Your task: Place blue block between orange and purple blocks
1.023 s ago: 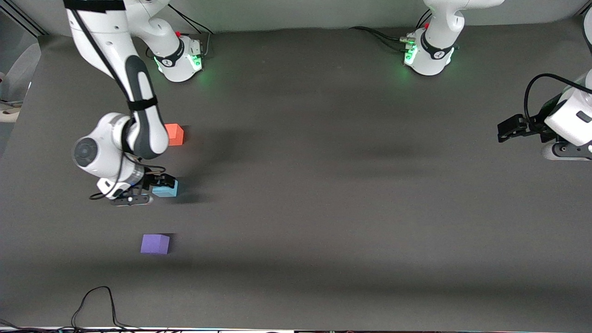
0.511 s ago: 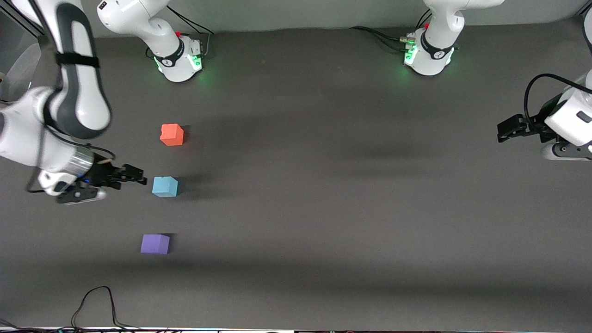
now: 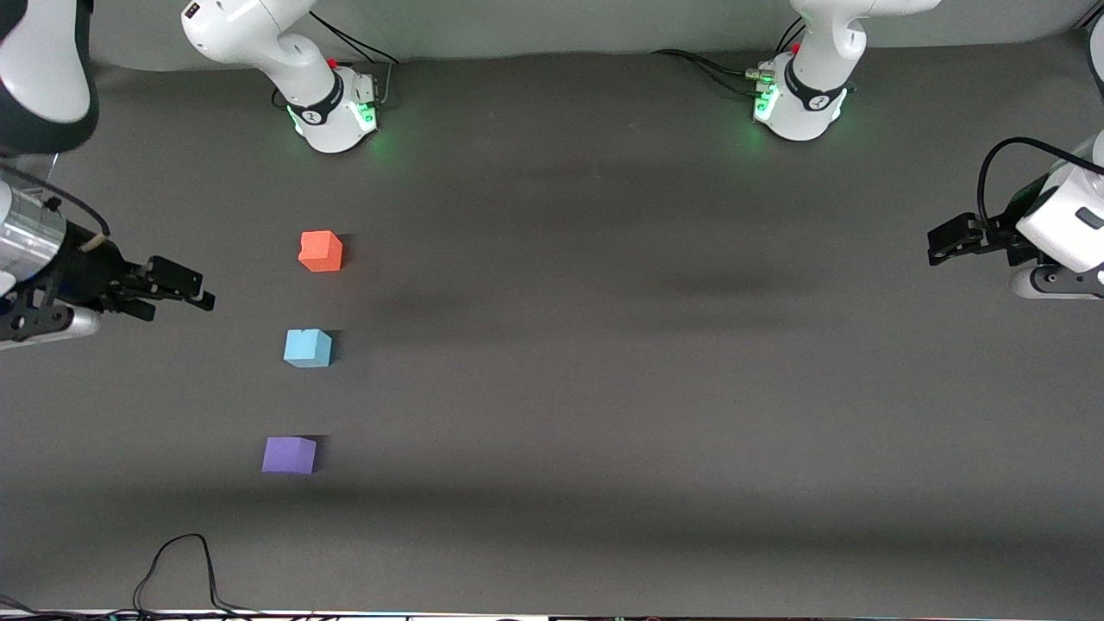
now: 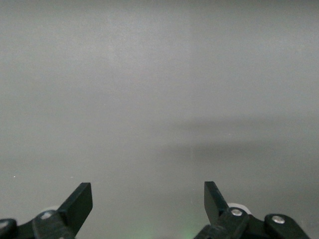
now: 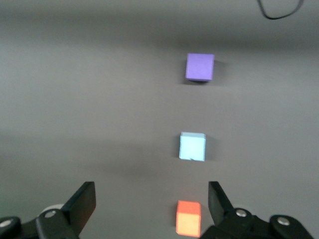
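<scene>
The blue block [image 3: 308, 348] sits alone while the right gripper [image 3: 183, 287] has pulled back, empty and open, toward the counter [image 3: 604, 345] edge at the right arm's end.

Near to far along that end of the counter: the purple block [image 3: 289, 454], then the blue block, a small matte sky-blue cube resting flat, then the orange block [image 3: 321, 251]; all three stand apart in a rough line, blue between the other two. At the counter edge at the left arm's end the left gripper [image 3: 949, 239] waits, fingers [image 4: 79, 204] spread wide on nothing.
</scene>
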`<state>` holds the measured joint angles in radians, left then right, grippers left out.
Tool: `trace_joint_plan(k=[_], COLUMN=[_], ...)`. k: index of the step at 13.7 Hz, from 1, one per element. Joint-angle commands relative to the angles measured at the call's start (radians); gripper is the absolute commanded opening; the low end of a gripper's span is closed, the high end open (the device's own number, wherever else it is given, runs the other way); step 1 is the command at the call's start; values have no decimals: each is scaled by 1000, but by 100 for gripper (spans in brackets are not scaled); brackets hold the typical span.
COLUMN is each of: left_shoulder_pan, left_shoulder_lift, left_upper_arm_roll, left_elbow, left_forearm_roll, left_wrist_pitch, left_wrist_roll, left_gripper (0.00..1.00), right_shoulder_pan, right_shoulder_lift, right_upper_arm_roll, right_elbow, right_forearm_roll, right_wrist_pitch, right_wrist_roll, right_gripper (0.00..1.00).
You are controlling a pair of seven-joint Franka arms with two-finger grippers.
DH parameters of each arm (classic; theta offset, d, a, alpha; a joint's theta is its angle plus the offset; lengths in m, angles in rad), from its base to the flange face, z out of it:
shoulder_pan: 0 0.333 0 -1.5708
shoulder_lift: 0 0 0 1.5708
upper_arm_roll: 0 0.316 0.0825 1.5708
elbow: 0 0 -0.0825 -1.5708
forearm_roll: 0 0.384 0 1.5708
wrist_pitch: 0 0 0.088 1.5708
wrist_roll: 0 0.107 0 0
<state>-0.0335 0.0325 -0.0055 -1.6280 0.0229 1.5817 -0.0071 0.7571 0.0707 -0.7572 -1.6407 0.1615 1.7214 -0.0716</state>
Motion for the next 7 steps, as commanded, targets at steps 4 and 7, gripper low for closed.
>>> trace_joint_plan(k=[4, 7], left_shoulder_pan=[1, 0], left_shoulder_lift=[-3, -3], left_upper_arm_roll=[-2, -2], left_elbow=[2, 2], left_forearm_roll=[-6, -6], left_wrist_pitch=[-11, -11], left_wrist_roll=[-13, -13], left_gripper=[100, 100], right_shoulder_pan=[-534, -626], right_shoulder_lift=[-166, -152], right_upper_arm_roll=[599, 654], right_elbow=[-120, -123], right_forearm_roll=[-148, -148], right_wrist_pitch=[-19, -13], right_wrist_roll=[125, 118], right_gripper=[100, 100])
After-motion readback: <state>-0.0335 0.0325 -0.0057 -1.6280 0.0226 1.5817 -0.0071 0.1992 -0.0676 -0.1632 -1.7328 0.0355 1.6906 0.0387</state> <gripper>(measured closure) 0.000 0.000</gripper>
